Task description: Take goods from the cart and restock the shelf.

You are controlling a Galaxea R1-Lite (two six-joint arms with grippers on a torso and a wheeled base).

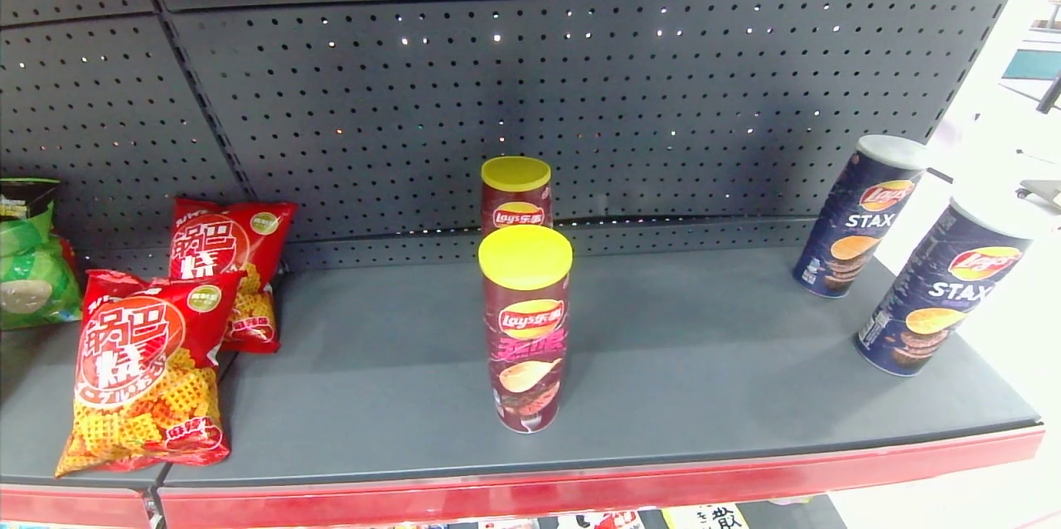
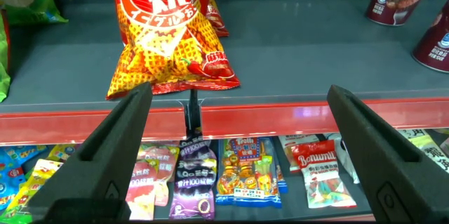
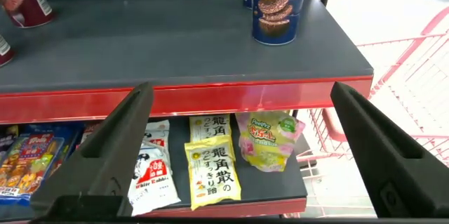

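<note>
Dark grey metal shelf (image 1: 704, 363) with red front edge; perforated grey back panel (image 1: 580, 98) behind it. Goods on the shelf: front maroon crisp can (image 1: 525, 330), cylindrical with a yellow lid, stands near the front at centre. Rear maroon crisp can (image 1: 515, 196), same kind, stands directly behind it by the back panel; the two are apart. Right end: two dark blue cylindrical cans with pale lids, rear blue can (image 1: 858, 218) and front blue can (image 1: 945, 288), both standing, near each other, not touching. Left end: front red snack bag (image 1: 149, 371) at the front edge, rear red snack bag (image 1: 228, 272) just behind it and partly overlapped by it; green bag (image 1: 25, 264) at the far left. Pink wire cart (image 3: 421, 62) stands beyond the shelf's right end; its contents cannot be told. Left hand (image 2: 240, 92) spread wide, holding nothing, in front of the red edge and facing the front red snack bag. Right hand (image 3: 242, 90) spread wide, holding nothing, in front of the red edge near the front blue can. Lower shelf (image 3: 280, 185) beneath carries flat sweet packets in a row, among them a purple packet (image 2: 193, 182) and a yellow packet (image 3: 212, 164).
</note>
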